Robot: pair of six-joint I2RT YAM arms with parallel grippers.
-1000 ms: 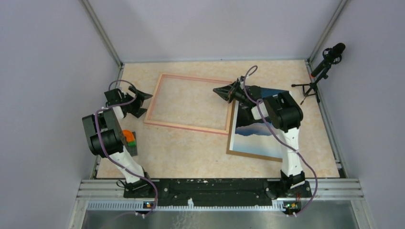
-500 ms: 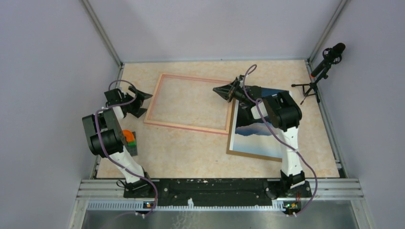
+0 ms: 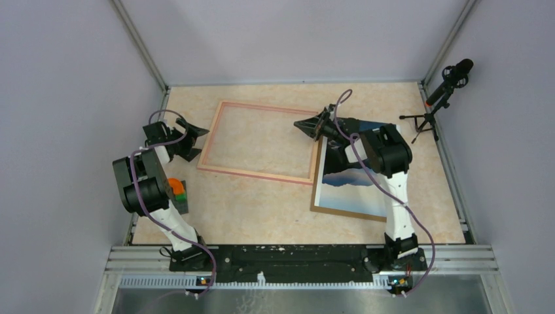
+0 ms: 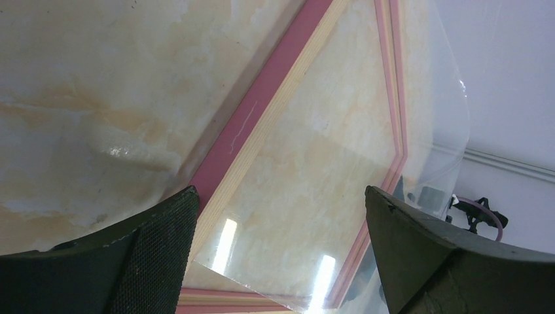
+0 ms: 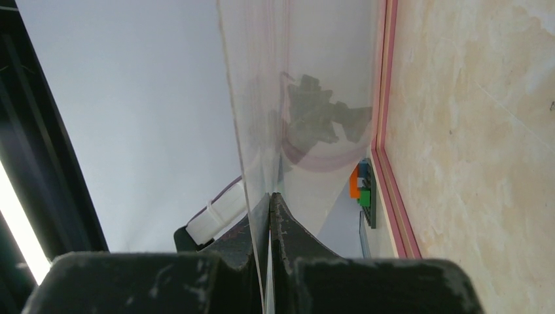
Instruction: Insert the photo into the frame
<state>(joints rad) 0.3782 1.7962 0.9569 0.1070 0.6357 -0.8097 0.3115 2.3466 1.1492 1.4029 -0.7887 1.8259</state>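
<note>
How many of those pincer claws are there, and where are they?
2. The left gripper stands open beside the left end of the frame; the right gripper is pinched shut on a clear sheet over its right end. None seems hidden.

The top camera looked down from above and behind both arms, far enough back to take in the whole table [image 3: 262, 209]. The left wrist camera sat low and close, facing across the frame [image 4: 258, 114]. The right wrist camera looked closely along a clear sheet [image 5: 301, 78], edge-on. All three shared the frame.
</note>
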